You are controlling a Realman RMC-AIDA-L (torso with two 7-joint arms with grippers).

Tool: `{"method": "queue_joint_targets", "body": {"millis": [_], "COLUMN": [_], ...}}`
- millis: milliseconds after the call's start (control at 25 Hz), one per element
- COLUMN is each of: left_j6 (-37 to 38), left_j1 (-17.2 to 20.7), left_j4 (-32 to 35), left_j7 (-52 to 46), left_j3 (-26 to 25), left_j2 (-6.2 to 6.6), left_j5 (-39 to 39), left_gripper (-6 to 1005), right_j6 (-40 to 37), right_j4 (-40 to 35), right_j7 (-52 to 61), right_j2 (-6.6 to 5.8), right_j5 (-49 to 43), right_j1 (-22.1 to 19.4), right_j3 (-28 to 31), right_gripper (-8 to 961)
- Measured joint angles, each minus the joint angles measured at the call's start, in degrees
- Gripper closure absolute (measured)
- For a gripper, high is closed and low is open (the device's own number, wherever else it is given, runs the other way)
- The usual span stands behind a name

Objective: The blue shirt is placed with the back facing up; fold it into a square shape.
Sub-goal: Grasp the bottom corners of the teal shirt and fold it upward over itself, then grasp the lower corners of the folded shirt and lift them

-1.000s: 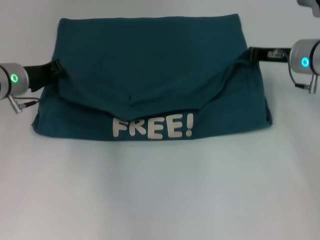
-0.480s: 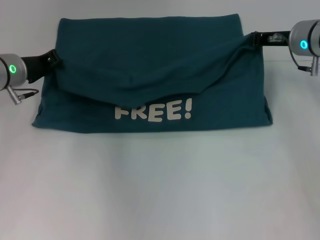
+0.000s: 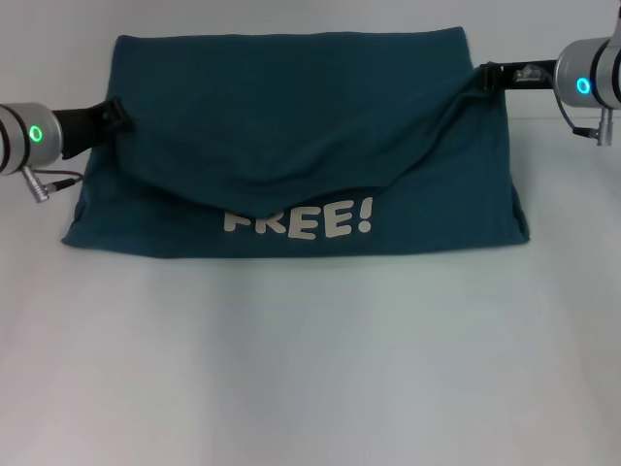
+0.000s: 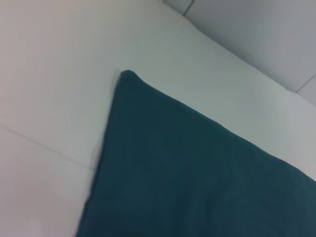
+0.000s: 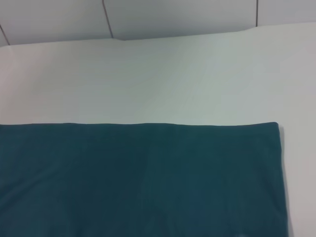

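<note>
The blue shirt (image 3: 291,116) lies across the far half of the white table, much wider than both grippers. White "FREE!" lettering (image 3: 299,220) shows on its lower layer near the front edge. An upper layer sags in a curve between the two grippers, and its lowest point touches the tops of the letters. My left gripper (image 3: 114,114) is shut on that layer's left edge. My right gripper (image 3: 485,76) is shut on its right edge, a little farther back. The left wrist view has a corner of the shirt (image 4: 197,173); the right wrist view has its straight far edge (image 5: 138,177).
The white table (image 3: 310,369) stretches bare in front of the shirt. A tiled wall (image 5: 173,15) rises behind the table's far edge.
Both grippers have carried the held layer toward the back, the right one farther. The sagging fold now covers the tops of the first letters.
</note>
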Motion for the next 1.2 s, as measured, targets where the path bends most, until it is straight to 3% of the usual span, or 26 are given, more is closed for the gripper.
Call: {"method": "queue_joint_targets", "body": {"millis": [160,400,640,840,960,1200], "left_j6": [-1.35,-0.18,5.97,17.75,22.18,21.29], "left_j1": [0.55,3.45,9.10,14.56,17.30,19.31], "left_j4": [0.19,2.85,8.97,10.10,10.59,8.90], "left_j7": [-0.60,-0.48,1.18,12.50,21.33,35.27], "left_j3": [-0.88,-1.49,-1.29,-1.47,-1.67,-2.87], "left_j2": [-0.31,-0.66,-2.06,-1.73,-1.52,-1.79], "left_j5": [-0.43,-5.12,-10.66,-18.97,-21.61,-21.48], "left_gripper": [827,691,488,296,190,195], "right_j6": [0.04,-5.70,-21.18,-34.93,-41.53,-47.10], "right_j4": [-0.03,-3.64,-13.16,-13.86,-12.90,-10.08], "right_j7": [0.08,-0.05,-3.06,-10.51,-14.31,-17.74], "right_j2": [-0.35,-1.40,-1.61,-1.81,-1.83,-1.71], "right_j5": [0.11,0.94,11.73,25.72,30.26,31.84], "right_j1": [-0.38,-2.84,-11.85,-21.43,-25.59,-28.88], "right_j3": [0.29,5.19,7.30,8.25,10.00,13.47], "right_gripper": [876,656,405,207,152,40]}}
